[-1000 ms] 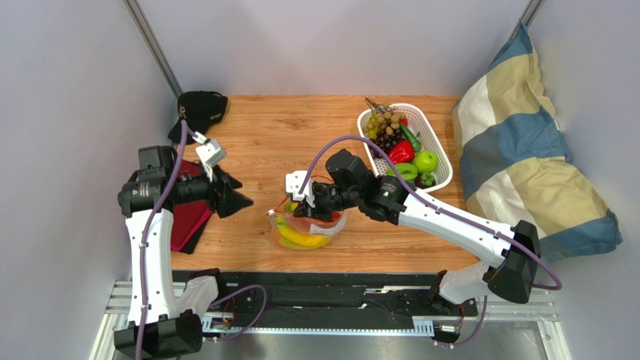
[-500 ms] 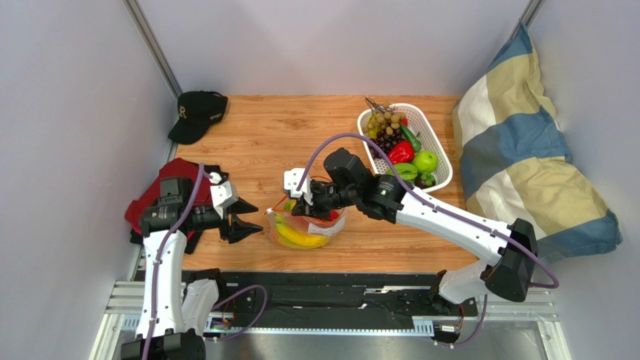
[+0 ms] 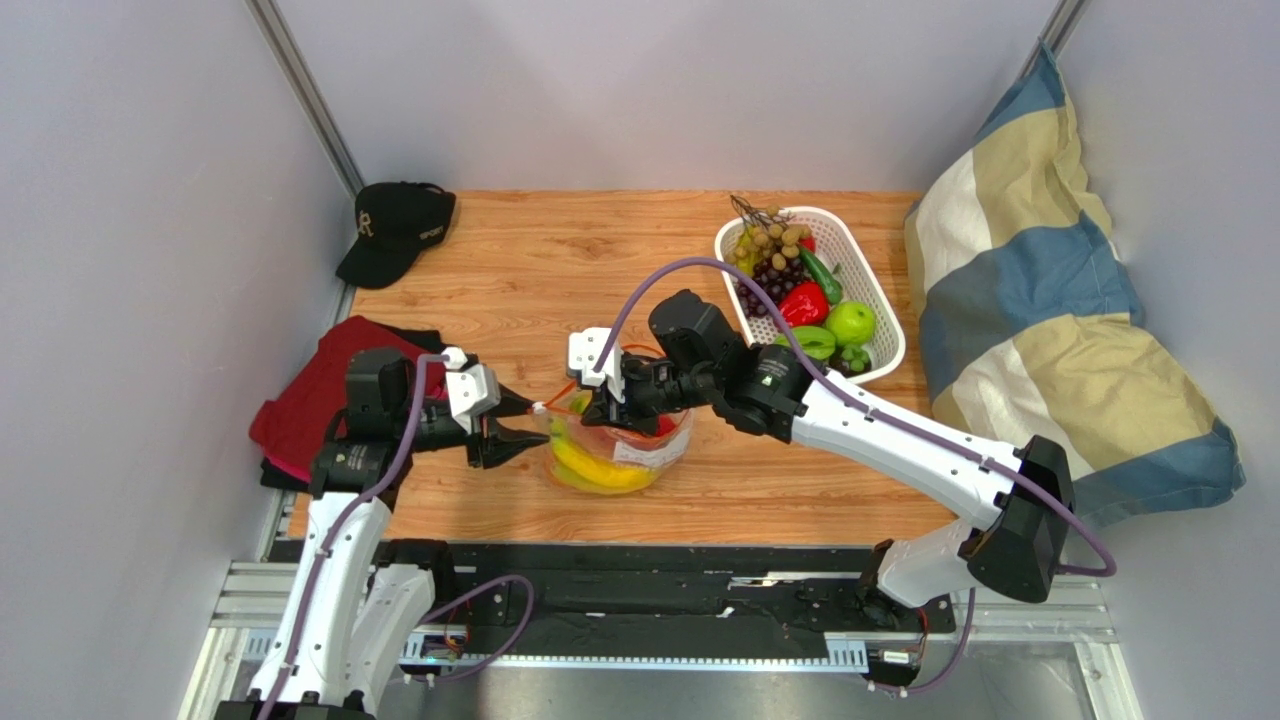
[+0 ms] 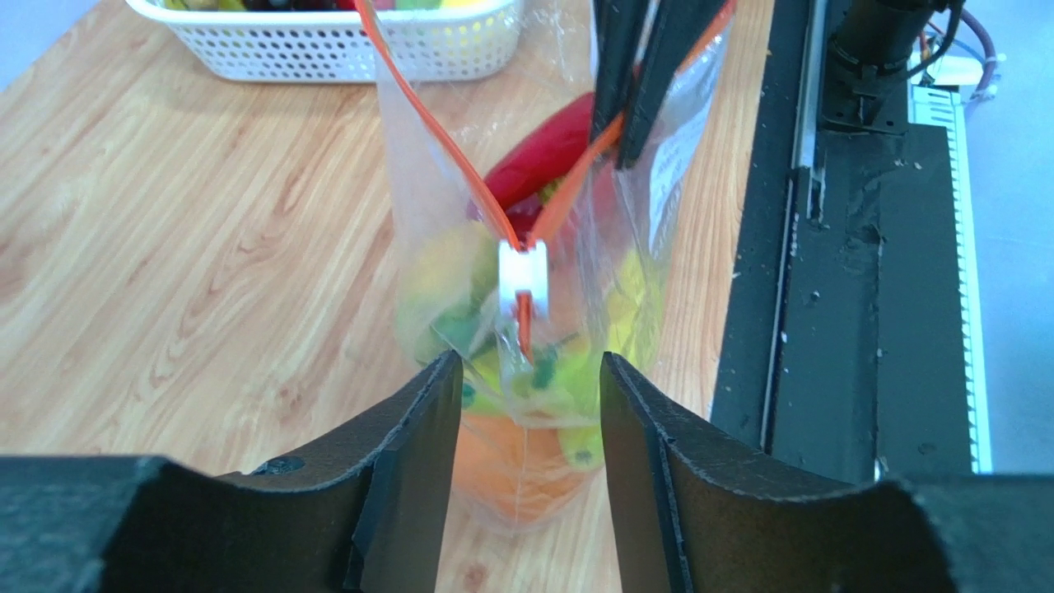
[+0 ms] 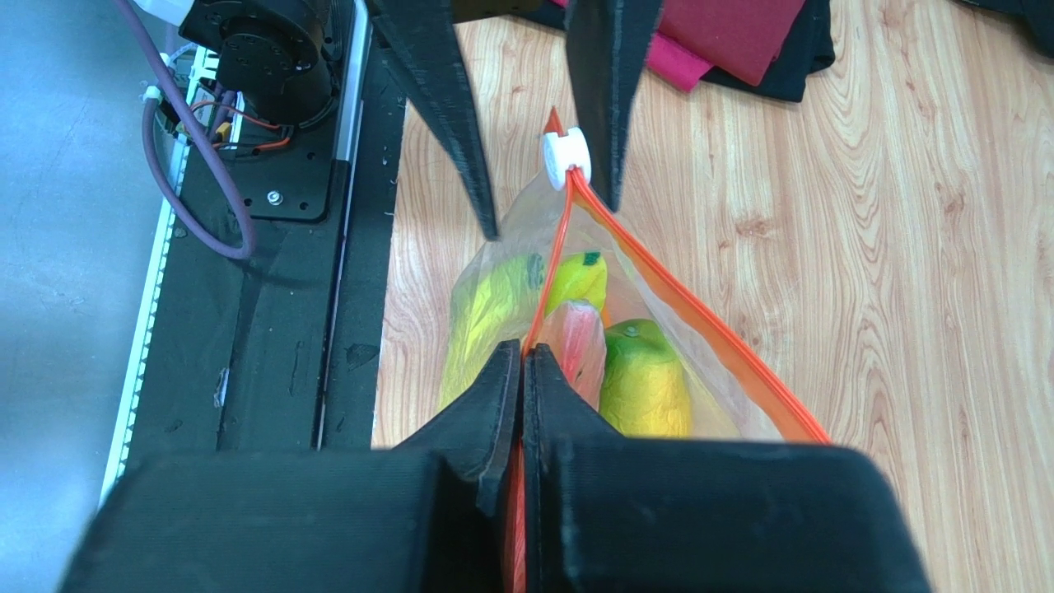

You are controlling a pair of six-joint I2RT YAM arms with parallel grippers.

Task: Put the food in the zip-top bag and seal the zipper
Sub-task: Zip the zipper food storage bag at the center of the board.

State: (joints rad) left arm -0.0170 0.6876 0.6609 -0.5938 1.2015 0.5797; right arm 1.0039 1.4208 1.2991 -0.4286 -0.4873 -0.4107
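The clear zip-top bag (image 3: 624, 458) stands on the table with the food in it: yellow bananas (image 3: 598, 473), a red piece (image 4: 544, 148), an orange (image 4: 520, 463) and a green-yellow fruit (image 5: 643, 377). Its mouth is open, and the orange-red zipper (image 4: 427, 124) spreads in a V from the white slider tab (image 4: 522, 274). My right gripper (image 5: 522, 358) is shut on the zipper strip at the bag's near side and holds the bag up. My left gripper (image 4: 530, 371) is open at the slider end, with the bag's edge between its fingers but not touching.
A white lattice basket (image 3: 890, 323) with grapes and other toy fruit stands at the back right. A black cap (image 3: 398, 222) lies at the back left and a red cloth (image 3: 308, 405) at the left edge. A pillow (image 3: 1052, 330) leans at the right. A black rail (image 3: 646, 578) runs along the near edge.
My left arm has swung down from over the red cloth and moved right, so its open gripper now stands at the bag's slider end. The right gripper has kept hold of the zipper.
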